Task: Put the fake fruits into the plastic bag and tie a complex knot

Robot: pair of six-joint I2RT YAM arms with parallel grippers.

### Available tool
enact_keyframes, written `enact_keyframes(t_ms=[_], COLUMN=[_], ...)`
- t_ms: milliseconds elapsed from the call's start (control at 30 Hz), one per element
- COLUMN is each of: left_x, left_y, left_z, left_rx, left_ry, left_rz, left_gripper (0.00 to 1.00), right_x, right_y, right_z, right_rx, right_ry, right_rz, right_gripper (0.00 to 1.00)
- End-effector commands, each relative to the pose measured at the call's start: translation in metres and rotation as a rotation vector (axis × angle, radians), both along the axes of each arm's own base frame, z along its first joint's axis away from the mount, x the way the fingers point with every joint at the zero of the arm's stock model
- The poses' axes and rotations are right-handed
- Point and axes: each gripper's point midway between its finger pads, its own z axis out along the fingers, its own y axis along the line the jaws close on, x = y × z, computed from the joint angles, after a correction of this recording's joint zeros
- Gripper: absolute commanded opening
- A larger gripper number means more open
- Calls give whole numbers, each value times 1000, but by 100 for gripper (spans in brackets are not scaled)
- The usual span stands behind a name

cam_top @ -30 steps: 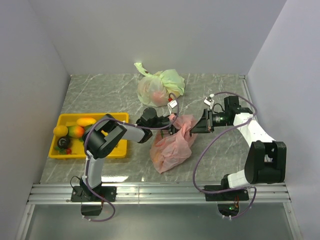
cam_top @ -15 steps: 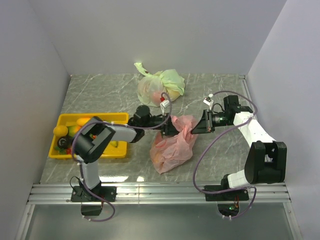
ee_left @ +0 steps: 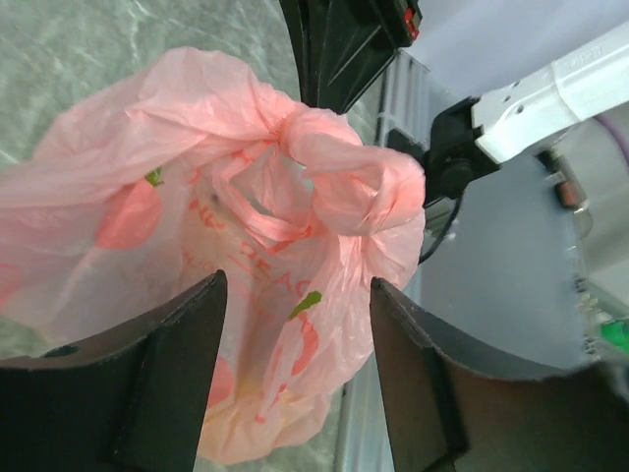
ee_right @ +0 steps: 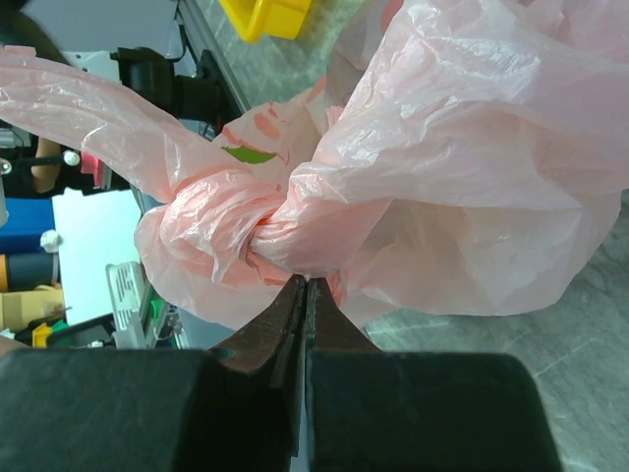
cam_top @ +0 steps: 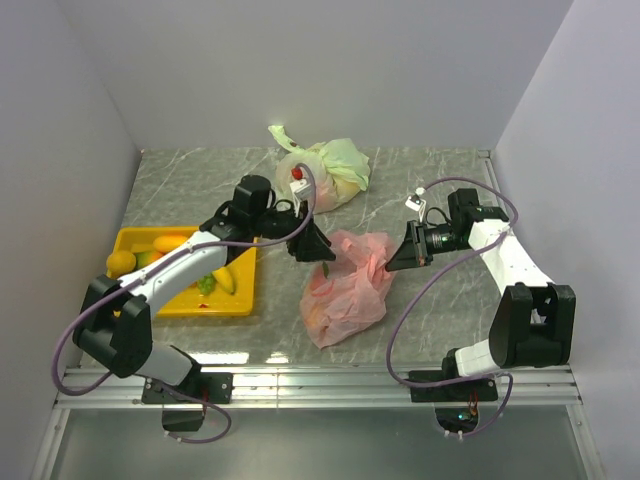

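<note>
1. Presently the plastic bag (cam_top: 345, 288) lies mid-desk (cam_top: 440, 190), with its bulk toward the near edge and the knot (ee_left: 339, 172) at its far end; the long axis runs near-to-far, leaning a little toward the right arm
2. At the right claw (ee_right: 305, 287) the jaws are pressed together, pinching a fold of pink film just under the knot; it meets the neck from the right
3. At the left claw (ee_left: 297, 283) the fingers are spread wide with nothing between them; it sits just left of the neck and points at it, with the knot ahead of the tips and clear of them
4. So the knot lies between the two claws: the right one is touching, the left one near but apart
5. A loose tail (ee_right: 88, 93) of film leads off the knot toward the left arm's side
6. Of the fake fruits (cam_top: 150, 262), several sit in the yellow tray (cam_top: 180, 307), well left of the bag; the bag's contents are too hazy to name
7. Judgement: one tie looks made; a further turn needs the left claw to close on the tail and pull away from the right hold; the thin film may slip or tear
</note>
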Motion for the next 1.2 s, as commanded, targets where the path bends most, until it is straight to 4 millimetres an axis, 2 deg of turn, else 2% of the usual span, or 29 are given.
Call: enact_keyframes(t_ms=[0,100,233,267,333,433,533,567,600,633,667,800,833,933,1033,1167], left_x=[1,1,-12,-14,-17,-7,5,7,10,17,19,33,43,52,54,65], left_y=[5,-9,-32,-36,-44,-50,-50,-50,-48,-42,-36,-4,8,31,51,89], left_z=[6,15,26,29,34,32,27,22,18,14,6,-23,-30,-51,-65,-85], left_rx=[95,104,100,96,84,91,110,122,137,152,166,223,245,294,336,420], left_ry=[-118,-121,-175,-187,-197,-181,-171,-162,-154,-144,-118,-36,-28,-3,28,54], left_rz=[-7,-21,-63,-70,-82,-42,3,5,20,45,62,135,178,247,287,396], left_gripper=[66,66,67,75,75,71,52,30,13,2,0,0,0,0,0,0], right_x=[2,4,0,0,-1,-3,-4,-3,-4,-4,-2,4,0,0,9,15], right_y=[-1,-1,4,4,4,4,4,3,3,0,-2,-19,-23,-41,-69,-120], right_z=[13,15,16,16,17,19,21,22,22,21,23,27,28,26,16,-15], right_rx=[-13,-17,-21,-24,-24,-19,-20,-21,-25,-37,-44,-85,-91,-137,-225,-384], right_ry=[-65,-77,-86,-86,-83,-88,-97,-105,-106,-105,-114,-147,-125,-146,-150,-156], right_rz=[10,3,26,27,31,46,53,55,56,52,43,5,0,5,-63,-145], right_gripper=[0,0,0,0,0,0,0,0,0,0,0,0,0,0,0,0])
